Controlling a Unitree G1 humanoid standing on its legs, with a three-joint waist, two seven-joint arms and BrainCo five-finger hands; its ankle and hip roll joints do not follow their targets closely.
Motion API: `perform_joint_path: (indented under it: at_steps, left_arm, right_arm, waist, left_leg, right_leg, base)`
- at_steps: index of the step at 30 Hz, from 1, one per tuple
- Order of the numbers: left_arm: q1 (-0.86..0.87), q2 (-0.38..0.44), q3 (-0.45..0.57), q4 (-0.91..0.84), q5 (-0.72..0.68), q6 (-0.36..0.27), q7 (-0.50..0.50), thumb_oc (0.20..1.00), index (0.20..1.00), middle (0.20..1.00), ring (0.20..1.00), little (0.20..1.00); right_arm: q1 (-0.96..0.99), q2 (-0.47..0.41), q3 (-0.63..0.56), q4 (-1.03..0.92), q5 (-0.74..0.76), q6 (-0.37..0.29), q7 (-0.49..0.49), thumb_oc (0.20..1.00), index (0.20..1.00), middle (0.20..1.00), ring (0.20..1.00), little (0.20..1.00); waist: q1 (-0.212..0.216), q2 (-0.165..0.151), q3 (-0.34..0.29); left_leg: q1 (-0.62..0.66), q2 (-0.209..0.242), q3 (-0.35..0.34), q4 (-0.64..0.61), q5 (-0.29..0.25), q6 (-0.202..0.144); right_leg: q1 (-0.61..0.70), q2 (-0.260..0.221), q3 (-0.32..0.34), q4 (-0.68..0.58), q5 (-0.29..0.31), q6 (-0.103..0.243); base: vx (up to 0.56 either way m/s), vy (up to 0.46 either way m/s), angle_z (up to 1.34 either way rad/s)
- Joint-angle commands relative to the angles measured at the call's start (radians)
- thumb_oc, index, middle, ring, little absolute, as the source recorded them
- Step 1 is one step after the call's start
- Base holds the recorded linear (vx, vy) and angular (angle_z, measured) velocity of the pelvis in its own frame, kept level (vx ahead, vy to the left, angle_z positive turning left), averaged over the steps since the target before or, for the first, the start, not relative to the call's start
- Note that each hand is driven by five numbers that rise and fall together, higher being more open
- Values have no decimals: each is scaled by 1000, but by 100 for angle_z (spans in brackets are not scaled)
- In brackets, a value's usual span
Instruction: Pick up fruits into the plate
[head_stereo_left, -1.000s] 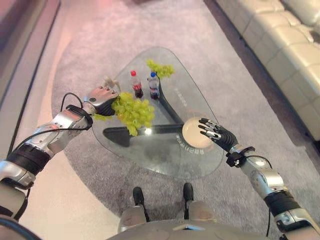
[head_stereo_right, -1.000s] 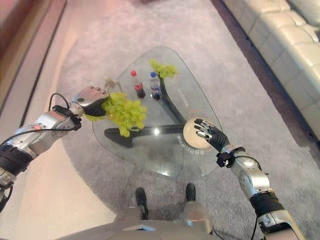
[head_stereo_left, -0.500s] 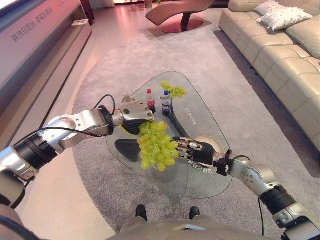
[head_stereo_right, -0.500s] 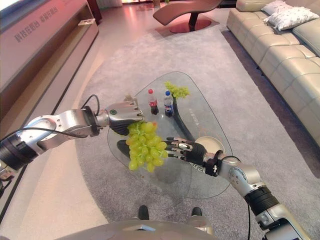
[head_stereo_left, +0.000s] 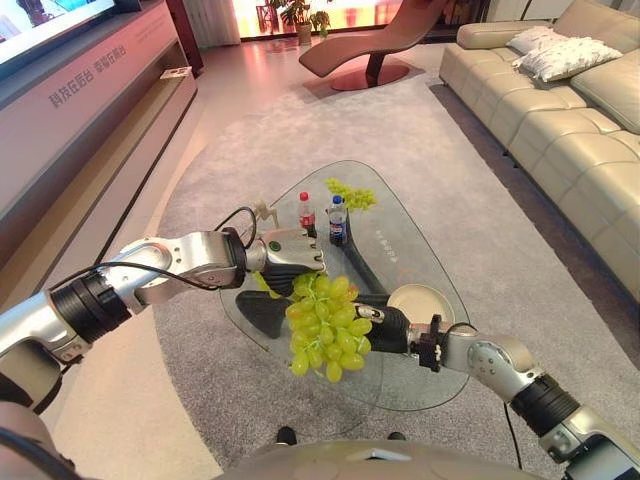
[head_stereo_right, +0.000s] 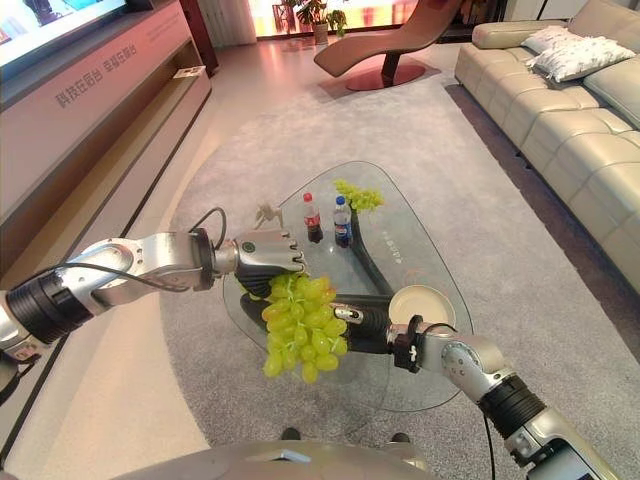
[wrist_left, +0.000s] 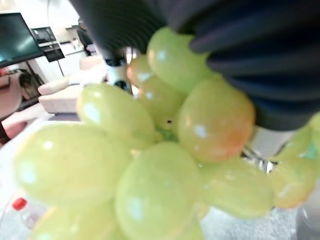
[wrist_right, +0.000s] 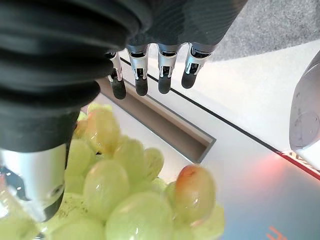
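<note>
Right hand (head_stereo_right: 362, 327) behind grapes (head_stereo_right: 301, 326) (fingers straight)

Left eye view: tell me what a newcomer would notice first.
A big bunch of green grapes hangs from the left hand above the glass table. The right hand reaches in beside it with straight fingers. Beyond, an empty plate sits near the table's right edge.

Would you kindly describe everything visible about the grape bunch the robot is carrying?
The grape bunch is a large cluster of glossy yellow-green grapes, a few blushed orange. It hangs in the air above the glass table, gripped at its top by the left hand. The right hand rests against its side, fingers straight.
</note>
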Motion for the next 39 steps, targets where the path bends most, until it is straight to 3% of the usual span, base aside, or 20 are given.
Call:
perform_joint_path:
  at_steps: [1,17,25,36,37,38,39]
  left_arm:
    - [-104,-5,0,14,-56,-4,-10,200,200,200,200,200]
    - [-52,-34,-5,28,-27,-5,13,200,200,200,200,200]
    - [-40,-62,-4,60,5,9,15,200,200,200,200,200]
    - [-29,-94,-7,83,18,-1,-5,200,200,200,200,200]
    - [-26,-98,-7,85,20,-3,-6,200,200,200,200,200]
    - [-25,-97,-6,84,20,-4,-7,200,200,200,200,200]
    - [-24,-97,-3,83,19,-6,-9,200,200,200,200,200]
  right_arm:
    - [-37,15,17,-74,88,-18,-5,1000,1000,1000,1000,1000]
    - [-7,84,89,-126,280,56,78,1000,1000,1000,1000,1000]
    - [-8,99,118,-145,292,90,89,1000,1000,1000,1000,1000]
    - [-23,120,145,-158,273,89,93,1000,1000,1000,1000,1000]
    - [-23,119,147,-160,275,86,75,573,573,573,573,573]
    - [-26,119,146,-156,274,87,68,200,200,200,200,200]
    - [-26,118,145,-153,269,91,68,200,200,200,200,200]
  waist:
    - [13,-44,-2]
    - [21,-46,1]
    - [20,-50,3]
    - [23,-54,7]
    - [22,-55,6]
    - [23,-55,5]
    - [23,-55,5]
  left_leg:
    - [82,-34,16,8,-201,17]
    - [84,-30,20,8,-206,17]
    - [84,-30,16,8,-208,17]
    - [82,-29,9,8,-209,17]
    - [83,-30,8,8,-210,17]
    - [83,-29,8,8,-210,17]
    - [83,-29,8,8,-210,17]
  right_leg:
    - [62,-28,-73,12,-113,35]
    - [61,-29,-70,10,-114,42]
    - [59,-27,-62,10,-115,43]
    - [56,-25,-58,10,-114,44]
    - [57,-25,-56,10,-115,44]
    - [57,-25,-57,10,-115,44]
    - [57,-24,-56,10,-115,43]
  base:
    - [0,0,0]
    - [0,0,0]
    - [0,0,0]
    - [0,0,0]
    - [0,0,0]
    - [0,0,0]
    - [0,0,0]
